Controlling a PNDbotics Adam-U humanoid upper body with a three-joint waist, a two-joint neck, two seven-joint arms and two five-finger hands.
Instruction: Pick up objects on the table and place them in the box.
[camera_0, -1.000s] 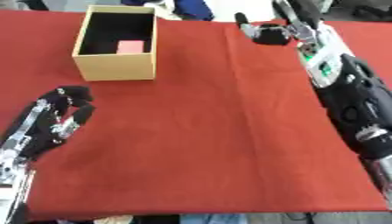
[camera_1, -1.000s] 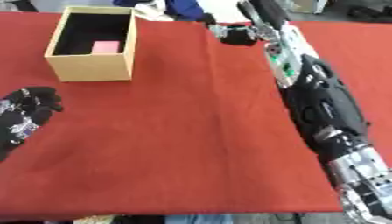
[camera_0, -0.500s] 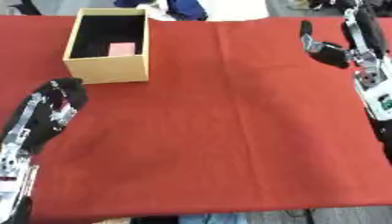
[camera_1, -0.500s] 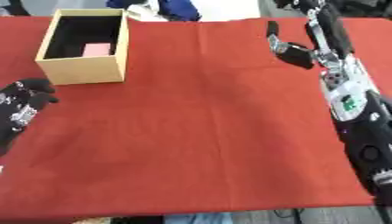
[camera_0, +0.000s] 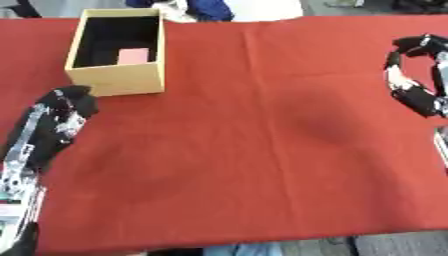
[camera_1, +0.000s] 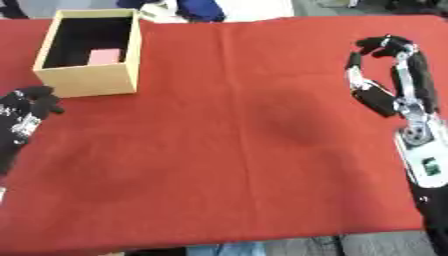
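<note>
**Box holds one pink item; no loose objects visible on the cloth**

Box (camera_0: 118, 52) stands at the far left of the surface (camera_0: 262, 150), a tan open-topped carton with a dark interior. I can see one pink block (camera_0: 133, 55) lying on its floor toward the near wall. It is inside the box, not on the rim.

Across the red cloth that covers the surface I find no further objects to collect. Dark items lie beyond the far edge, off the cloth, and I cannot identify them.

Left robot hand (camera_0: 63, 107) is held above the cloth at the left edge, just near the box's front wall but apart from it. Its fingers look loosely bent and they grasp nothing.

Right robot hand (camera_1: 378, 75) is raised over the far right of the surface, well apart from the box. Its fingers are curled into a hook and I see nothing held between them, though the fingertips are blurred.

Judgement: the step in hand reads as the interval following a placement, with neither robot hand carrying anything. If the pink block was the only item, the task is likely complete or close to it. The next move calls for a scan for any remaining object. Failing that, I would bring both arms to rest. Any new pick on the right side would mean carrying across the full width of the cloth to the box.
</note>
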